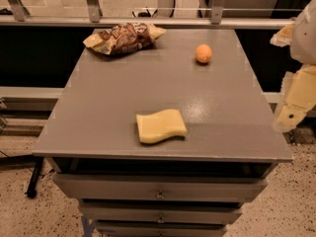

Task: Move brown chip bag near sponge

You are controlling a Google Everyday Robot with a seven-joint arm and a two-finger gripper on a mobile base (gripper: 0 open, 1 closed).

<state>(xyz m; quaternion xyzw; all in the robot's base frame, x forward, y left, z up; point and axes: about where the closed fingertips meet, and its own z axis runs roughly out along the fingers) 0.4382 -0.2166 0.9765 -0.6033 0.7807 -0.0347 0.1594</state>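
The brown chip bag (pixel 123 37) lies at the far left of the grey table top (pixel 113 98), wrinkly, dark brown with cream-tan ends. The sponge (pixel 161 126), a flat pale-yellow block with wavy edges, lies near the front edge, a little right of centre. The cream-coloured gripper (pixel 295 100) hangs at the right edge of the view, beyond the table's right side, far from both the bag and the sponge. It holds nothing that I can see.
A small orange ball (pixel 203 53) sits at the far right of the table. A metal railing (pixel 148 14) runs behind the table. Drawers (pixel 160 194) are below the front edge. Speckled floor lies around.
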